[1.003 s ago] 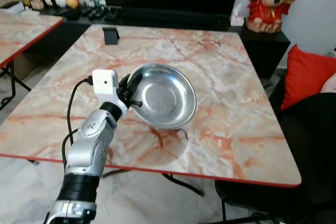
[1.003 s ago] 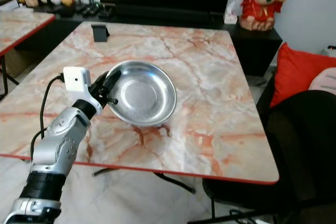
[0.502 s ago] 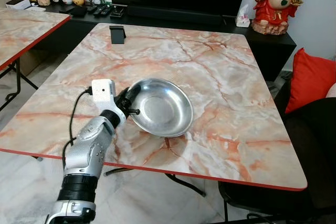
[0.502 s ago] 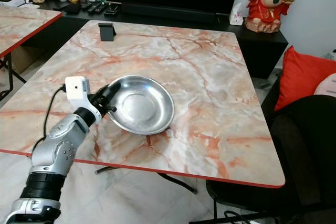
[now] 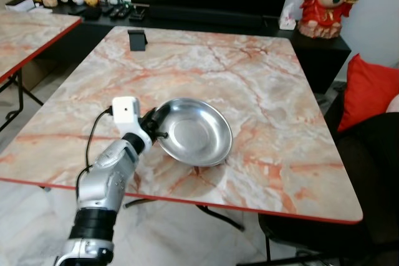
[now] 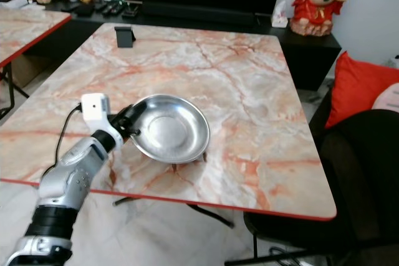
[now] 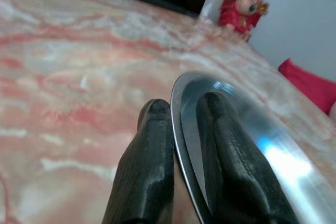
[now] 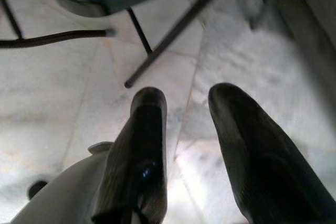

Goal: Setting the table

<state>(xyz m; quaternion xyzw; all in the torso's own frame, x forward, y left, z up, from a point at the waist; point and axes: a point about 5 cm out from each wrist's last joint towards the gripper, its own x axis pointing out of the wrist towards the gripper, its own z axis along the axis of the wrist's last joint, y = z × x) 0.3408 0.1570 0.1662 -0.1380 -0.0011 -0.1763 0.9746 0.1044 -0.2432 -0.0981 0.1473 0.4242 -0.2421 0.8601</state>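
A shiny steel bowl (image 5: 198, 133) sits low over the marble table (image 5: 268, 91) near its front edge, tilted slightly. My left gripper (image 5: 156, 124) is shut on the bowl's left rim (image 7: 181, 129), one black finger (image 7: 149, 145) outside and the other (image 7: 223, 140) inside the bowl. My right gripper (image 8: 181, 129) hangs idle over the pale tiled floor, its two fingers apart with nothing between them.
A small black stand (image 5: 137, 39) is at the table's far left corner. A second marble table (image 5: 28, 29) is on the left. A red figurine (image 5: 325, 1) and a dark screen stand behind. A red cushion (image 5: 368, 88) and black chair (image 5: 374, 172) are on the right.
The head camera has shifted a little, so the table sits differently in the picture. The left gripper keeps its hold on the bowl's rim and the bowl looks slightly lower and nearer the front edge.
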